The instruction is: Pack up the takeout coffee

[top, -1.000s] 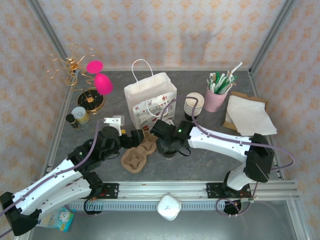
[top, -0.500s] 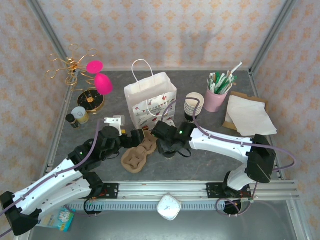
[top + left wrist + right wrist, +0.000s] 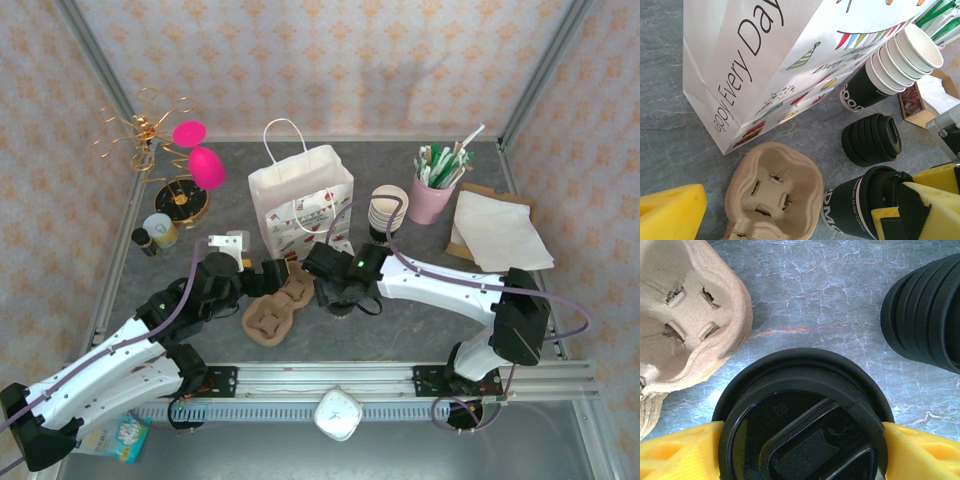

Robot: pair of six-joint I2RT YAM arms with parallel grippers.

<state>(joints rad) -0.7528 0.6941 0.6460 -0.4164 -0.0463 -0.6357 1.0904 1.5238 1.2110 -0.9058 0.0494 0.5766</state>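
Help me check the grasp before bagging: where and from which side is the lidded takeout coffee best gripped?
Probably across the round black lid rim of the takeout coffee, coming straight down from above: it stands upright, and the lid stack and pulp carrier crowd its sides. The right gripper straddles it so.

The right hand straddles the takeout coffee beside a pulp carrier.

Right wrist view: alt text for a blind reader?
A black-lidded coffee sits between the right claw's yellow fingers, seen from above. A pulp carrier lies upper left, a stack of lids upper right, on a grey table.
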